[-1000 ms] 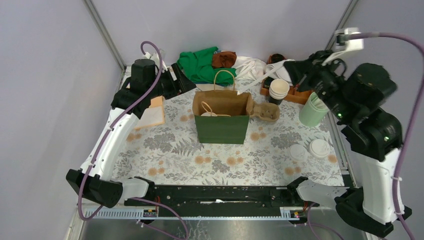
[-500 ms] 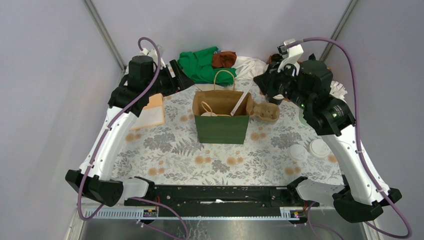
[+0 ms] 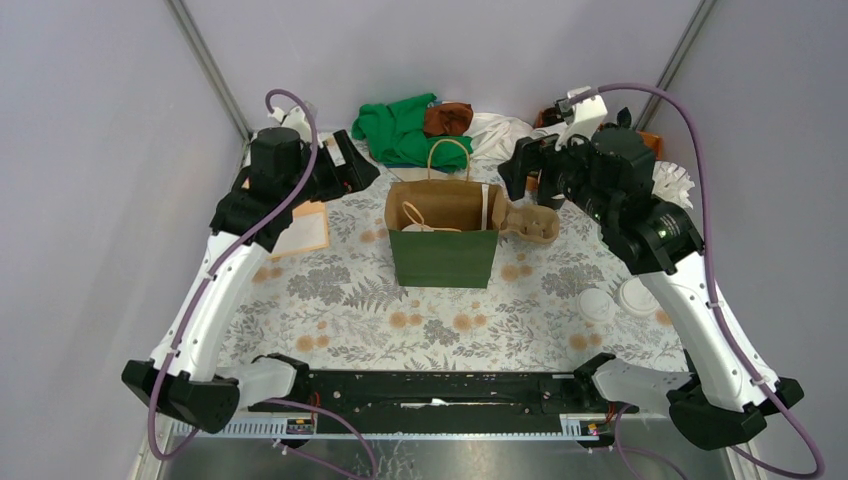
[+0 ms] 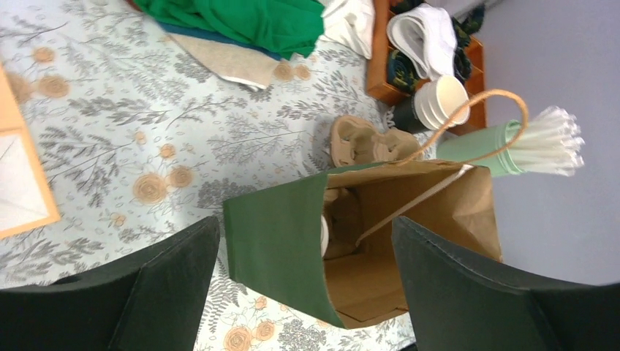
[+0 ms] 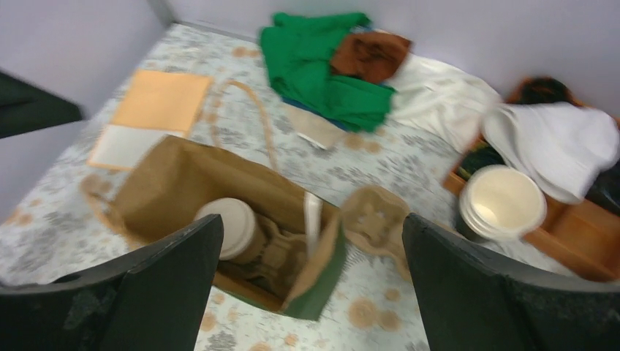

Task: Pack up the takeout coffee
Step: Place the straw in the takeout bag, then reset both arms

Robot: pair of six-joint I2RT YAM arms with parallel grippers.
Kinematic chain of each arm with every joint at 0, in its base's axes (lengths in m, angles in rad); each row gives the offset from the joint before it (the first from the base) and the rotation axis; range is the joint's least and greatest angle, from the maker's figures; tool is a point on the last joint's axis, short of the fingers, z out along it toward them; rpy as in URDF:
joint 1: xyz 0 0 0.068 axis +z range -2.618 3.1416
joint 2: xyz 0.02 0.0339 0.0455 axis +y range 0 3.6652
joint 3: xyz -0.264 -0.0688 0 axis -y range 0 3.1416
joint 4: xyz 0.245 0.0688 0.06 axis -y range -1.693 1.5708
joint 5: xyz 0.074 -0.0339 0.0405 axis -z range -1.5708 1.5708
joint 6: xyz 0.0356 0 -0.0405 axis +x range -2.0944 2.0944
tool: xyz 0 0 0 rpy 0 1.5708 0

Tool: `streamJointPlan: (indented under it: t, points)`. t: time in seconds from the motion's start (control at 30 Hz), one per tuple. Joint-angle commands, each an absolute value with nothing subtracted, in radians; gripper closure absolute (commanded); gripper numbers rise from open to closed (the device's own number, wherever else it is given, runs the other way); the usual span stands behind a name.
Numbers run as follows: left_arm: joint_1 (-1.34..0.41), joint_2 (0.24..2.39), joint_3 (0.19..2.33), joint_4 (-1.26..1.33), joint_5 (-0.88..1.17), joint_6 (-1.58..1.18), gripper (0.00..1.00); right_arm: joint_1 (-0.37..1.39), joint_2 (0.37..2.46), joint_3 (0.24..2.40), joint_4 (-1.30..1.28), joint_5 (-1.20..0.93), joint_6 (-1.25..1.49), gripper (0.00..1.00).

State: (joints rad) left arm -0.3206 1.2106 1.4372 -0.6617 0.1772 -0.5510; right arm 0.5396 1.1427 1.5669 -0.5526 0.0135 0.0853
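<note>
Takeout coffee [image 5: 223, 228]: lidded, upright inside the paper bag [image 3: 443, 258], toward its left end. Right gripper [image 5: 311, 225]: above the bag's right end, no longer out by the green straw cup [image 4: 475, 150]; fingers now spread wide, white straw [image 3: 487, 207] released and leaning inside the bag. Left gripper [image 4: 305, 227]: fingers apart, empty, off the bag's far-left side.
</note>
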Motion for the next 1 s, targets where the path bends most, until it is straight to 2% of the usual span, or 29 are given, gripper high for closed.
streamJointPlan:
  t: [0.0,0.3,0.5,0.73,0.97]
  points:
    - [-0.314,1.124,1.344,-0.576,0.011,-0.585,0.02,0.524,1.074,1.489,-0.598,0.301,0.105,0.0]
    - [-0.25,0.997,1.074,-0.472,-0.145,-0.714,0.01,0.25,0.906,1.13,-0.565,0.202,0.273,0.0]
    - [-0.241,0.899,0.863,-0.349,-0.226,-0.776,0.01,0.238,0.814,0.912,-0.504,0.198,0.342,0.0]
    - [-0.24,0.891,0.765,-0.242,-0.325,-0.752,0.01,0.238,0.726,0.691,-0.318,0.223,0.259,0.0]
    - [-0.241,0.918,0.628,-0.041,-0.3,-0.578,0.01,0.239,0.757,0.544,-0.105,0.144,0.188,0.0]
